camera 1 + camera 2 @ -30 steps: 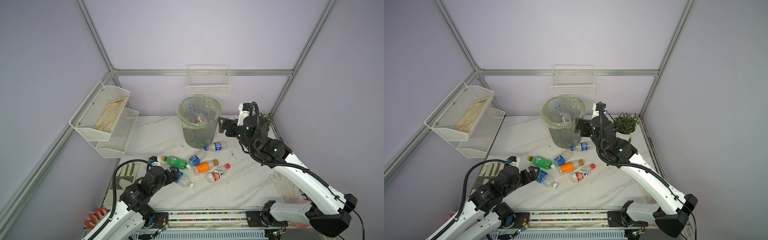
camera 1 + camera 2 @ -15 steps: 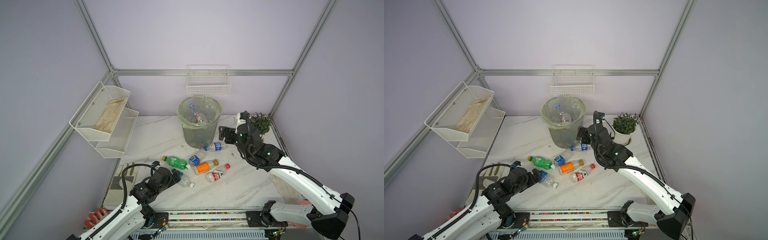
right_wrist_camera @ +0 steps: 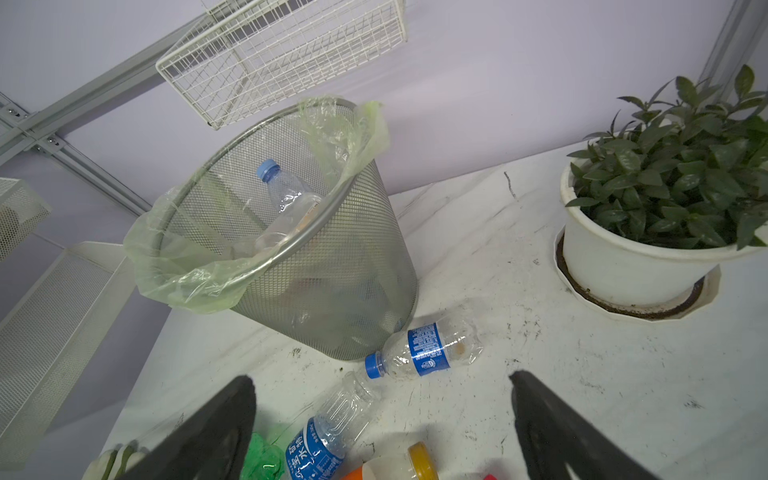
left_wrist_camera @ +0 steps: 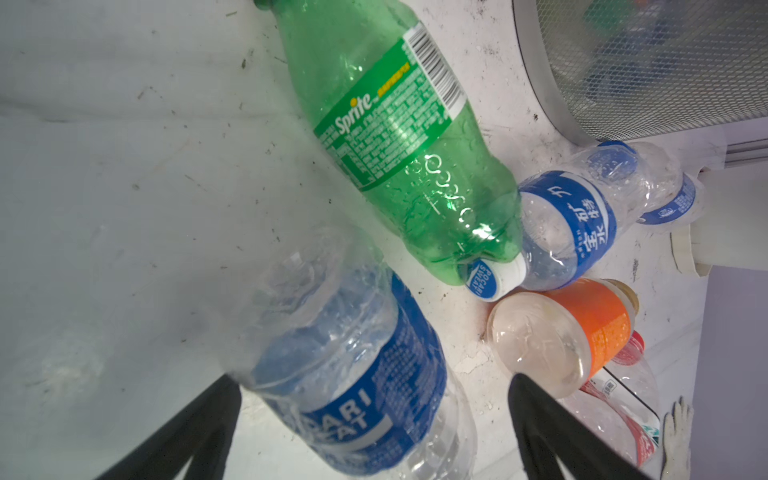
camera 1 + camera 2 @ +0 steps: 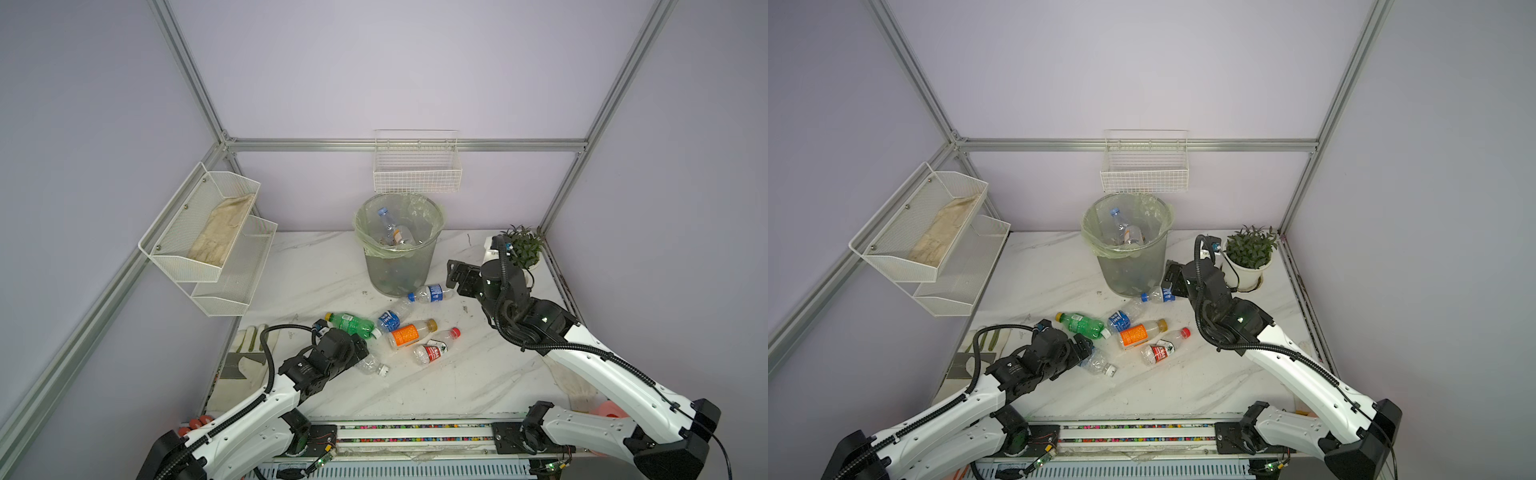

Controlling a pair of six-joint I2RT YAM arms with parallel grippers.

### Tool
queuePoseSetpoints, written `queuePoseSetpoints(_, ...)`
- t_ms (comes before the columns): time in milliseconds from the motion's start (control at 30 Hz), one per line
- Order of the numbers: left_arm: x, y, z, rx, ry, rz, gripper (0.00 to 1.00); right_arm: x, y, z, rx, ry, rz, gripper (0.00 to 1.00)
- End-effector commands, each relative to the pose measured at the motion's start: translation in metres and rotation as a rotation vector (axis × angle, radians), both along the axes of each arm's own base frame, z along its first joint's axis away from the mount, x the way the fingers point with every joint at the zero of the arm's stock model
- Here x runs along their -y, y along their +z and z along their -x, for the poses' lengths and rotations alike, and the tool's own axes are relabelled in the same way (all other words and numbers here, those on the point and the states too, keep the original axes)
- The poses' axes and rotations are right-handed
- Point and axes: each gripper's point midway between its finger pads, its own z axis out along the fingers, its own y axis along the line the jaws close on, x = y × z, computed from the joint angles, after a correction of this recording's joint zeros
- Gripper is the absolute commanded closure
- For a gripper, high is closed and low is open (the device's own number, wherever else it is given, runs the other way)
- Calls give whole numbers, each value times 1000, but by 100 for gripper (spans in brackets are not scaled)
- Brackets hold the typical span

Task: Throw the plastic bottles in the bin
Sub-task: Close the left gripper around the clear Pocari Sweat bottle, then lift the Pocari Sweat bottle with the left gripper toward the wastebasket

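Plastic bottles (image 5: 409, 333) lying near bin (image 5: 399, 266), left fingers (image 4: 199, 424) apart around one, right fingers (image 3: 208, 432) apart

loose bottles (image 5: 409, 333): 6 | bin (image 5: 399, 272): 1 | plant (image 5: 524, 247): 1 | wire basket (image 5: 417, 181): 1 | shelf (image 5: 245, 270): 1

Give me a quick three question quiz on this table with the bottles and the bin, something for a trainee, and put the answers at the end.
1. True or false: the green bottle is already in the bin.
2. Which of these lies between the jaws of the open left gripper? A: a crushed blue-label bottle. B: the green bottle. C: nothing.
3. How many bottles lie on the table, outside the bin?

Key
1. False: it lies on the table.
2. A.
3. Six.
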Motion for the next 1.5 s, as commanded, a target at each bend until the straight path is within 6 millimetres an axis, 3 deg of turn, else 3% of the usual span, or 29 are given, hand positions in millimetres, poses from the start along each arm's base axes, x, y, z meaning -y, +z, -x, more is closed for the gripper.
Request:
queuePoseSetpoints(0, 1, -11, -2, 3, 15, 6, 4, 14, 7, 4, 22, -54, -33, 3)
queuePoseSetpoints(233, -2, -24, 0, -30, 37, -7, 8, 19, 11, 8, 32, -63, -52, 3)
queuePoseSetpoints(533, -8, -36, 3, -49, 63, -23, 24, 20, 6, 10, 22, -67, -54, 3)
queuePoseSetpoints(833, -13, -39, 7, -38, 81, -9, 52, 24, 6, 13, 27, -71, -62, 3)
queuePoseSetpoints(1133, -15, -2, 1, 48, 96, 21, 67, 27, 7, 16, 28, -72, -75, 3)
queuePoseSetpoints(1467, -31, 68, -1, 339, 129, 133, 89, 30, 6, 21, 30, -68, -89, 3)
